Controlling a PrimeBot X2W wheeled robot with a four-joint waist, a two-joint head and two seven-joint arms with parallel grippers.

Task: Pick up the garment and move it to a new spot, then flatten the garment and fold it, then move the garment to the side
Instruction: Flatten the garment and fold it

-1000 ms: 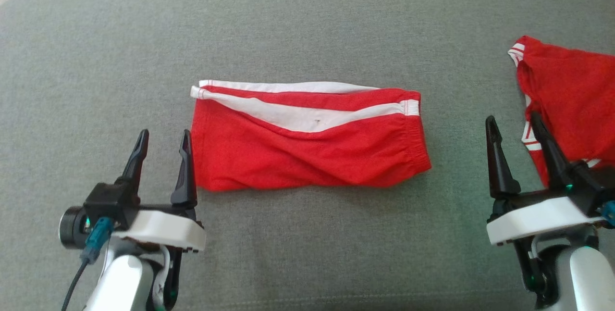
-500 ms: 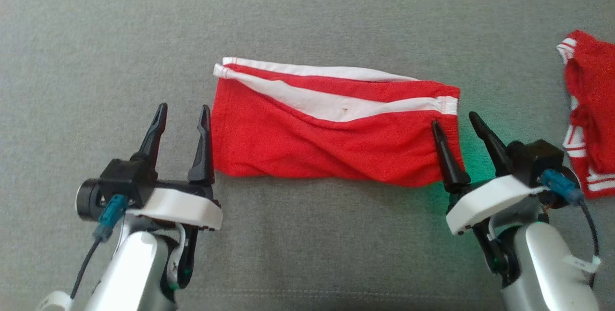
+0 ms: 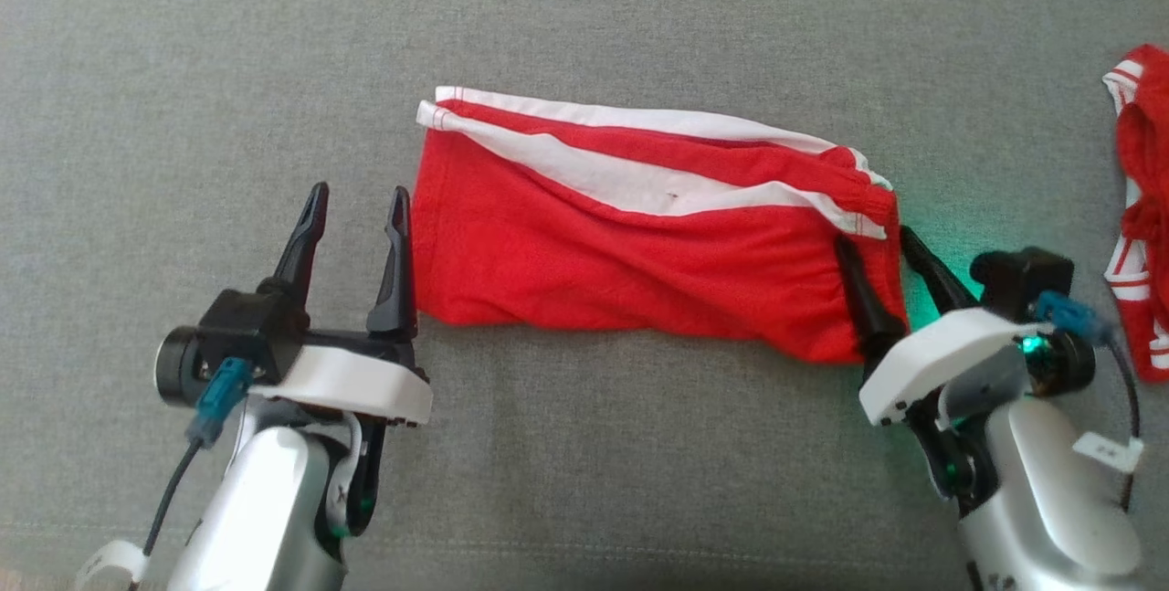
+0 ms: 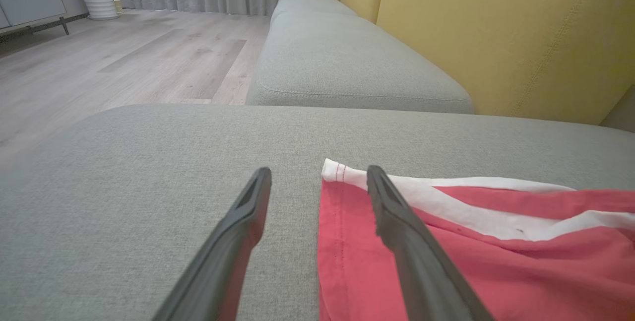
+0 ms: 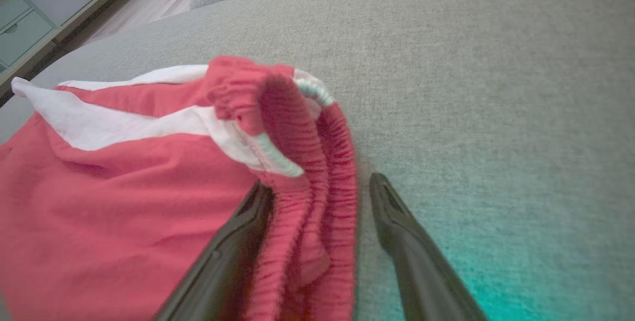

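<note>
**Left claw** (image 3: 359, 192): yours, at the left end of the garment (image 3: 639, 244). Both fingers are spread, tips pointing away from you. The inner finger is just beside the garment's left hem and the outer finger is clear of it. Nothing held.

**Left forearm** (image 3: 265, 518): pale, rising from below the garment's left corner.

**Right claw** (image 3: 873, 237): at the garment's right end, tilted inward. Fingers are apart and straddle the gathered waistband, not closed on it.

**Right forearm** (image 3: 1050, 500): pale, angled in from below the garment's right corner.
</note>
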